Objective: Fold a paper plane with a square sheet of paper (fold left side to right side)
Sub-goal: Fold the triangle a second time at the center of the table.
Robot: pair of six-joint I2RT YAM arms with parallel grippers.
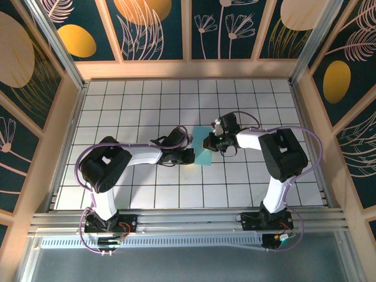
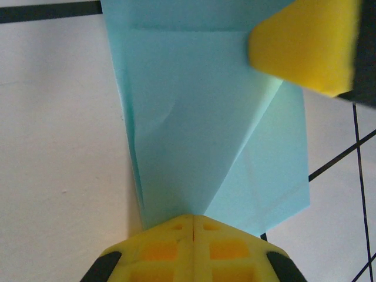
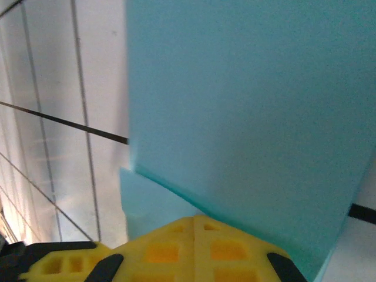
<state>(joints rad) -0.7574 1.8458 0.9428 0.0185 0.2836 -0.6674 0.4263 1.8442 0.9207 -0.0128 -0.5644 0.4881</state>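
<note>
The square sheet of paper lies partly folded on the white tiled counter between the arms. Nearer, the left claw, fingers together, presses its left edge; farther, the right claw, likewise together, bears on the upper layer. Advised: anchor with one tip, sweep the other along the crease lightly, edges aligned.

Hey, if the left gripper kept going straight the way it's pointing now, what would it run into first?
The light-blue paper: the left gripper has its shut tips right at the near edge. A yellow finger of the right gripper lies further on, off to the side, probably clear.
</note>
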